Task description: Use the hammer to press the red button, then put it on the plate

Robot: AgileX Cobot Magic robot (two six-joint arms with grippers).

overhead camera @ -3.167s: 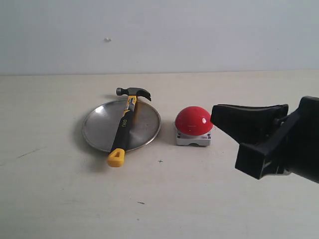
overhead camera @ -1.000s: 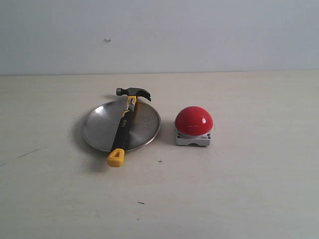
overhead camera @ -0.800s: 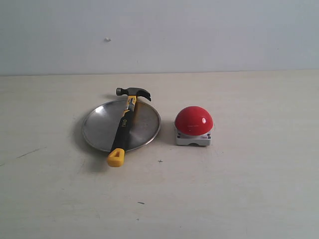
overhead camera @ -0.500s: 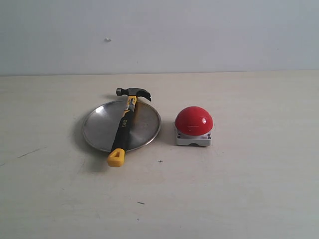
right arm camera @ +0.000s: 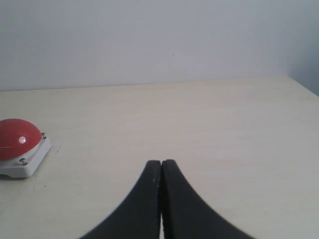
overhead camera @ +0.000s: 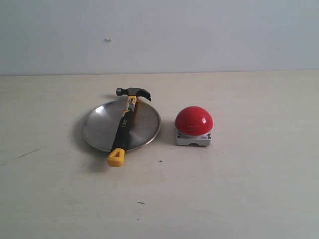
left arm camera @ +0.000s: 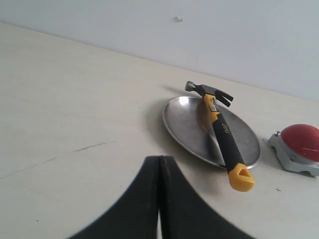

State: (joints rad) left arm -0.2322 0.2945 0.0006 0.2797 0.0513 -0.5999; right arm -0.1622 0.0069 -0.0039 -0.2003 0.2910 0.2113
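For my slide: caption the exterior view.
Hammer lies across the plate, head overhanging its rim, red button alongside.

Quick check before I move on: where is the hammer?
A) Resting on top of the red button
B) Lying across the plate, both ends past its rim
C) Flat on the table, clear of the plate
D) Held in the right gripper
B: the hammer lies across the plate, with its head beyond the far rim and its yellow tip beyond the near rim, apart from the red button.
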